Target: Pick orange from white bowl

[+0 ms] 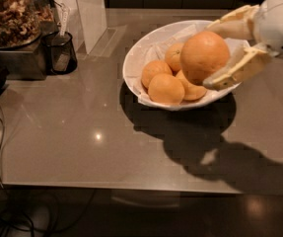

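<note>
Found the orange (205,57) raised above the pile, hanging over the right-centre of the white bowl (131,58); cannot tell whether its underside is fully clear of the fruit beneath. Found the gripper (208,57) reaching in from the upper right, clamped onto the orange across its widest part, one finger over the top and the other under the near right flank, spread only to the fruit's own width. Judged a sound but shallow hold, with much of the peel bulging out to the left of the fingers. Counted four smaller fruits (166,89) lying in the bowl on the crumpled paper lining (180,33), just below the load. Recommend lifting straight up before any sideways travel, holding clamp pressure even, and avoiding any wrist roll that could tip the round peel out of the open left side. Recommend clearing the rim and the paper edge, so as not to drag the bowl across the grey counter (72,142). Noted a black cup (59,53) and a jar of dry mix (8,14) well apart to the left; no bearing on the lift.
</note>
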### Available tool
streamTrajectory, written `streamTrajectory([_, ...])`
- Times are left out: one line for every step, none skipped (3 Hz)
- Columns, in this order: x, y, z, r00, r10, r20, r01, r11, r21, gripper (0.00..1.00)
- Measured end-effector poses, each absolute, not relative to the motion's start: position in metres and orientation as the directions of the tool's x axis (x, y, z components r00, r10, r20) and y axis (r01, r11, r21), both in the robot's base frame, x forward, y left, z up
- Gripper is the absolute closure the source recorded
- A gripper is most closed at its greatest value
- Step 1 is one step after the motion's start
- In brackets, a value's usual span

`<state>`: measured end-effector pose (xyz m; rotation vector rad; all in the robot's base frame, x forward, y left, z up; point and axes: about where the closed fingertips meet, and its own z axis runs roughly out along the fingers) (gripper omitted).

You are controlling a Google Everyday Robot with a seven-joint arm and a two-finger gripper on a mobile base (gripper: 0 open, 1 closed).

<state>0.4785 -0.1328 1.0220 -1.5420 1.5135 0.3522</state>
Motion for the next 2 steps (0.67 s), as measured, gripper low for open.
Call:
streamTrajectory([0.4483,-0.1444,1.0267,0.231,-0.645,-0.729,-0.868,0.202,-0.453,1.00])
streamTrajectory([0.4447,-0.1501,1.0261,0.228,-0.649,-0.726,-0.864,0.208,-0.458,1.00])
